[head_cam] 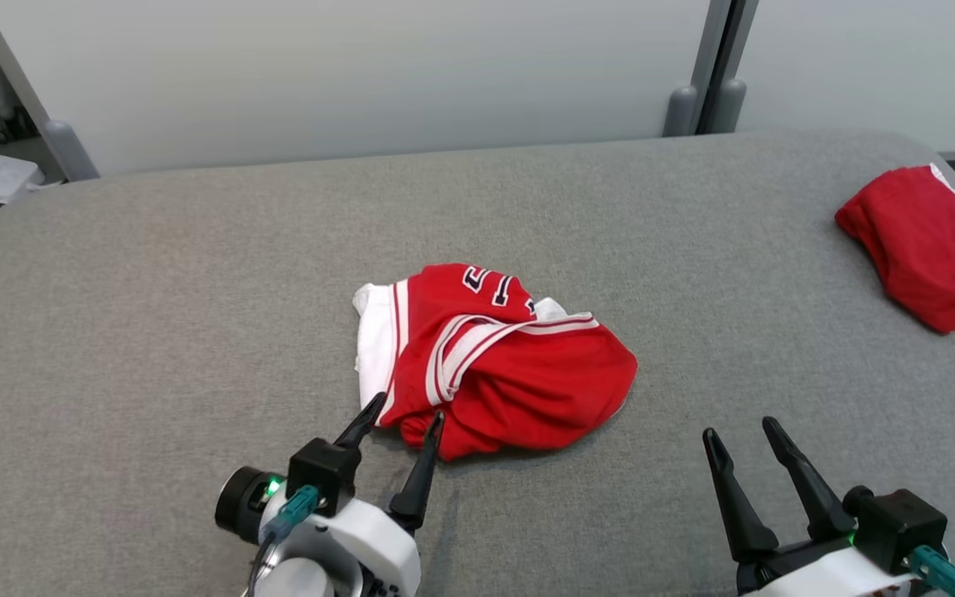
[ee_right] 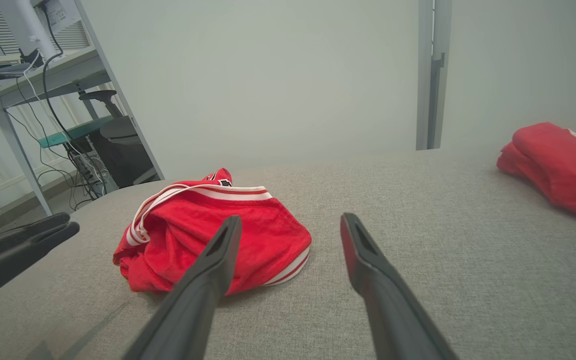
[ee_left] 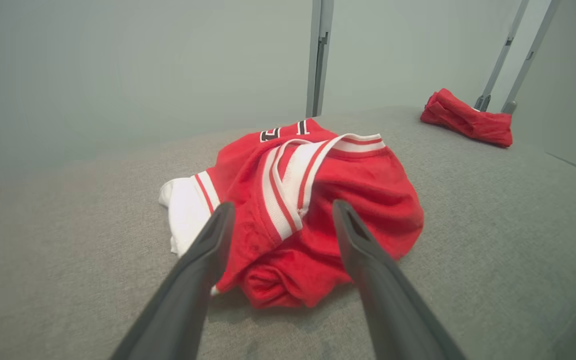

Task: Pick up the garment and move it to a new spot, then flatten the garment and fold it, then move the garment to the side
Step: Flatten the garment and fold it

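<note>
A crumpled red garment (head_cam: 511, 365) with white stripes and dark numerals lies in a heap in the middle of the grey padded surface (head_cam: 196, 290). My left gripper (head_cam: 407, 410) stands open at the heap's near edge, its fingertips just reaching the cloth, nothing clamped. In the left wrist view the garment (ee_left: 318, 210) bulges between and beyond the open left gripper (ee_left: 280, 210). My right gripper (head_cam: 739, 431) is open too, off to the right of the heap and apart from it. The right wrist view has the garment (ee_right: 268, 235) ahead and left of the right gripper (ee_right: 290, 222).
A second red garment (head_cam: 925, 240), folded, rests at the surface's far right edge; it shows in the left wrist view (ee_left: 468, 120) and right wrist view (ee_right: 563, 167). White panels (head_cam: 361, 75) stand behind. A desk with cables (ee_right: 28, 80) is at the left.
</note>
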Tool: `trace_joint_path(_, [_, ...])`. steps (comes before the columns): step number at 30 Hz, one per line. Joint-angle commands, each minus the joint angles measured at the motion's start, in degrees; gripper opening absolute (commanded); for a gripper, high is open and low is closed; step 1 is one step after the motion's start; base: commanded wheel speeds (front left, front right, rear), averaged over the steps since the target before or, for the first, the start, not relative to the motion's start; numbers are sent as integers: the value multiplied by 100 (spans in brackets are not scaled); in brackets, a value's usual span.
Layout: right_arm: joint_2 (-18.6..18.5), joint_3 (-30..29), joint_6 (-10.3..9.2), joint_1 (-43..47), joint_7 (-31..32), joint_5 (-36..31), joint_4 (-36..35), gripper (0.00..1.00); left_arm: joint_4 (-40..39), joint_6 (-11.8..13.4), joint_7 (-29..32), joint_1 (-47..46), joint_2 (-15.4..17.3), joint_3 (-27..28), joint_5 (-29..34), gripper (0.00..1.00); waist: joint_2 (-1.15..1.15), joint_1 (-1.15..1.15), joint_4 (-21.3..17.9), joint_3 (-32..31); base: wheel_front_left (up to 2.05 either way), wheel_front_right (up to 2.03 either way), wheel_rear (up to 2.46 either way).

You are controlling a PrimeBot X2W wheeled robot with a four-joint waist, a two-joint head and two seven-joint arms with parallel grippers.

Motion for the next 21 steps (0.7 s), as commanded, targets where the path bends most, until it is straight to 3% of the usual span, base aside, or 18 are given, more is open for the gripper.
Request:
trace_joint_path(1, [-103, 130, 3, -272, -67, 29, -174, 100, 79, 61, -34, -445, 27, 44, -35, 100, 0, 0, -101, 156, 0, 0, 0])
trace_joint_path(12, [-163, 283, 3, -655, -67, 171, -224, 100, 1508, 271, -34, -1506, 26, -301, 159, 100, 0, 0, -463, 636, 0, 0, 0])
trace_joint_path(13, [-168, 293, 3, -677, -67, 180, -224, 100, 1644, 252, -34, -1574, 26, -322, 139, 80, 0, 0, -491, 655, 0, 0, 0])
trace_joint_path(14, [-173, 303, 3, -695, -67, 187, -221, 100, 1731, 238, -34, -1644, 26, -334, 122, 0, 0, 0, -516, 666, 0, 0, 0])
trace_joint_path(18, [-168, 313, 3, -718, -67, 197, -204, 100, 1858, 190, -34, -1794, 26, -302, 2, 0, 0, 0, -588, 653, 0, 0, 0])
trace_joint_path(21, [-149, 299, 3, -700, -67, 202, -184, 100, 1602, 9, -34, -1837, 26, -249, -369, 0, 0, 0, -634, 589, 0, 0, 0])
